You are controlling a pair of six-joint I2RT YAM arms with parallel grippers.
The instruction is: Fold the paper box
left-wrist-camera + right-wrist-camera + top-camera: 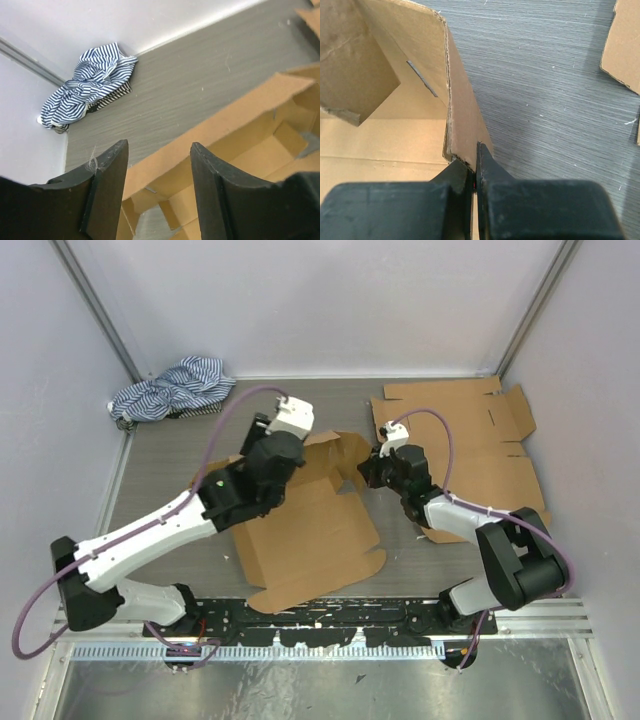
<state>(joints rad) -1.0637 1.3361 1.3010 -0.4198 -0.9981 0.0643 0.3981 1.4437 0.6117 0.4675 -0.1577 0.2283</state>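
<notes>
1. Box (310,530): it lies half-raised mid-table between my arms. My right claw (475,172) is pinched tight on the lower corner of one upright wall.
2. That bite is thin. If I pull sideways, the wall could slip out or tear along its crease.
3. My left claw (157,167) gapes wide, holding nothing, above the far wall. Closing off-line would crush that flap inward.
4. Dragging it right could foul the flat cardboard (490,440).
</notes>
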